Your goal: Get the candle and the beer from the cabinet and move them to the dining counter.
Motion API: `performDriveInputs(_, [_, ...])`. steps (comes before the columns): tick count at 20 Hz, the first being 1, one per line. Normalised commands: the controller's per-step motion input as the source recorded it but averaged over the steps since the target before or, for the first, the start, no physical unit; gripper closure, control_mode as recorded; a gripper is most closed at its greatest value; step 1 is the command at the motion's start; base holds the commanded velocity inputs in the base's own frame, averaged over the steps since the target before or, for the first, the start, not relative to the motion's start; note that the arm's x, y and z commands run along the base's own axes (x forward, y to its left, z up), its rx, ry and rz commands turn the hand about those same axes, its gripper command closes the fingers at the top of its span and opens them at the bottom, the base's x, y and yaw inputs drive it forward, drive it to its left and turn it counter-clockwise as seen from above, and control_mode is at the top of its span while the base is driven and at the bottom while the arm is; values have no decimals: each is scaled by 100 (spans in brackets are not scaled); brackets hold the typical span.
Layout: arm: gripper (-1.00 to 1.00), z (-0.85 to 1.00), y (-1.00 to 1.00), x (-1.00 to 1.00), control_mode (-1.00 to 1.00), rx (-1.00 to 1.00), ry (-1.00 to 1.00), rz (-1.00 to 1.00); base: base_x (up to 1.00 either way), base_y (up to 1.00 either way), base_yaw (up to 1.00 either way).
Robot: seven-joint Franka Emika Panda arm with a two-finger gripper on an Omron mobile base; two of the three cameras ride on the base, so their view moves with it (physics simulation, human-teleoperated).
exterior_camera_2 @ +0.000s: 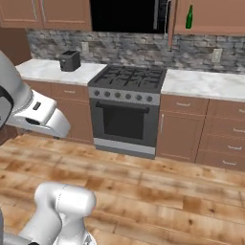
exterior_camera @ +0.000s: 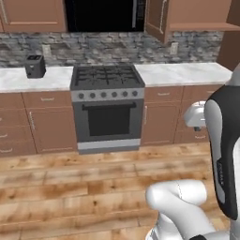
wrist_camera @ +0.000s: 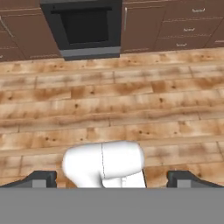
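Note:
The beer, a slim dark green bottle, stands upright inside the open brown wall cabinet above the right-hand worktop. In the left base view the same cabinet has its door swung out, and the bottle is hidden there. The candle and the dining counter are out of view. My gripper is open and holds nothing. It hangs low over the wooden floor, well short of the cabinet, and its dark fingertips stand far apart.
A steel stove with an oven stands straight ahead between marble worktops. A black toaster sits on the left worktop. Low brown drawers line the wall. Bare wooden floor lies in front.

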Motion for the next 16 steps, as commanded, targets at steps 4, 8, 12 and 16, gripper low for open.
performDriveInputs(4, [-100, 0, 0, 0, 100, 0, 0, 0, 54, -100, 0])
performDriveInputs(8, [-100, 0, 0, 0, 100, 0, 0, 0, 47, -100, 0])
performDriveInputs(12, [-100, 0, 0, 0, 100, 0, 0, 0, 44, -100, 0])
performDriveInputs(16, [-100, 0, 0, 0, 100, 0, 0, 0, 45, -97, 0])
